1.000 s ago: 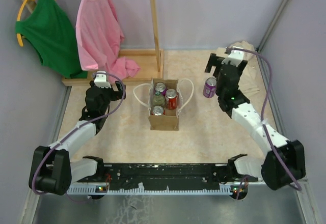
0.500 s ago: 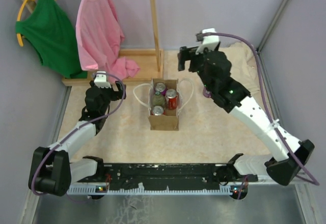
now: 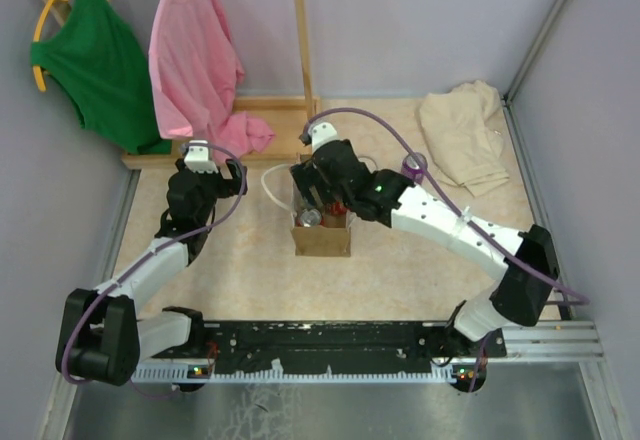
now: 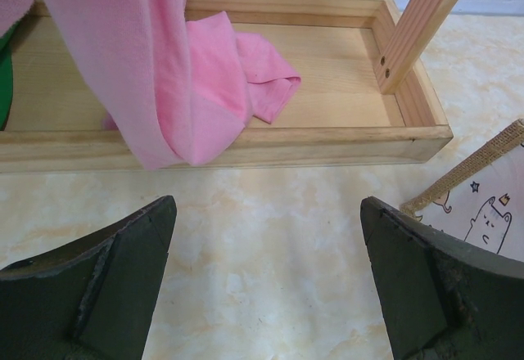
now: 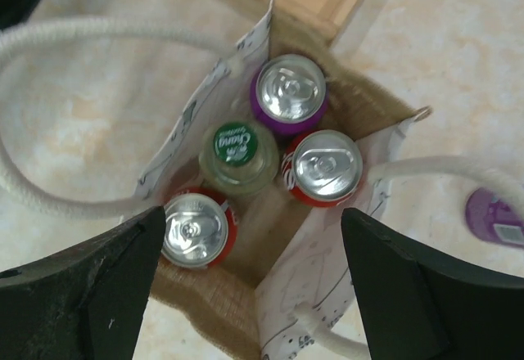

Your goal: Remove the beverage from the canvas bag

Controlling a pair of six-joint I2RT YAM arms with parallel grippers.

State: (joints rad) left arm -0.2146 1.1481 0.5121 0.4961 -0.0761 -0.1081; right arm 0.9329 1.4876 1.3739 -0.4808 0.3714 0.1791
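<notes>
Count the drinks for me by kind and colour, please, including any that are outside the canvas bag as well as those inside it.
Red cans: 2, both inside the canvas bag
Purple cans: 2, one inside the bag, one outside it
Green-capped bottle: 1, inside the bag
Total: 5
</notes>
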